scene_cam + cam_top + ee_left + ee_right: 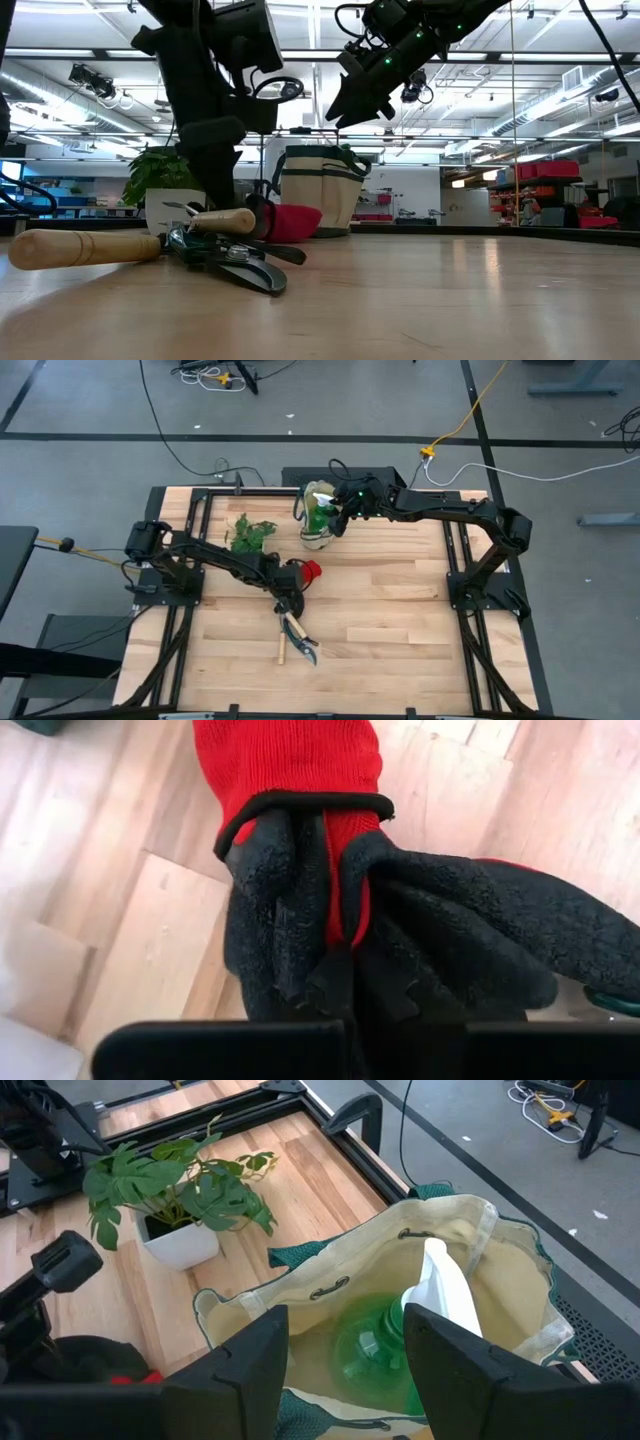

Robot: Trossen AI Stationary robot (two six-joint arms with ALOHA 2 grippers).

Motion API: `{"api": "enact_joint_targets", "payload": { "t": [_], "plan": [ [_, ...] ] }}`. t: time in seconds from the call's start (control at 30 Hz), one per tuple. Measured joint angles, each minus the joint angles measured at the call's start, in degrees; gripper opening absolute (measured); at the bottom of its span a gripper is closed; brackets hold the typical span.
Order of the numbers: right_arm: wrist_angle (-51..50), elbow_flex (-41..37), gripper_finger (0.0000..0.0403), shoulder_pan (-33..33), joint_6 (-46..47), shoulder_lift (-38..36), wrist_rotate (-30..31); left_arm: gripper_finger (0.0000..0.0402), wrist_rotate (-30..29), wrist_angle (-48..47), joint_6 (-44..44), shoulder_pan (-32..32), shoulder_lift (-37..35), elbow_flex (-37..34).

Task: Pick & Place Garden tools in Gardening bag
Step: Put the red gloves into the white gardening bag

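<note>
Nearest the low camera, a wooden-handled mini rake (85,247) and dark-handled pruning shears (232,262) lie touching on the wooden table (400,620). Just behind them the left gripper (292,595) is clamped on the black palm of a red-and-black glove (330,900). At the table's far edge, the right gripper (345,1355) hangs with fingers apart over the beige gardening bag (440,1270), where a bright-green spray bottle lies inside, beside a potted plant (175,1205).
</note>
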Motion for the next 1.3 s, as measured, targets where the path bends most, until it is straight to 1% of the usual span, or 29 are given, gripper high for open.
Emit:
{"api": "enact_joint_targets", "payload": {
  "t": [0.33, 0.7, 0.93, 1.3],
  "plan": [
    [0.0, 0.0, 0.0201, 0.0, -0.1, 0.0, 0.0, 0.0001, -4.6, -10.0, 0.8, -1.2, 0.0, 8.4],
    [0.0, 0.0, 0.0201, 0.0, -0.2, 0.0, 0.0, 0.0001, -12.5, -22.2, 0.9, -3.5, 0.0, 17.4],
    [0.0, 0.0, 0.0201, 0.0, -0.2, 0.0, 0.0, 0.0, -17.2, -27.9, 0.3, -4.2, 0.0, 21.9],
    [-0.2, 0.0, 0.0201, 0.0, -0.2, 0.0, 0.0, 0.0, -21.4, -34.8, 0.2, -4.3, 0.0, 26.9]
  ]
}}
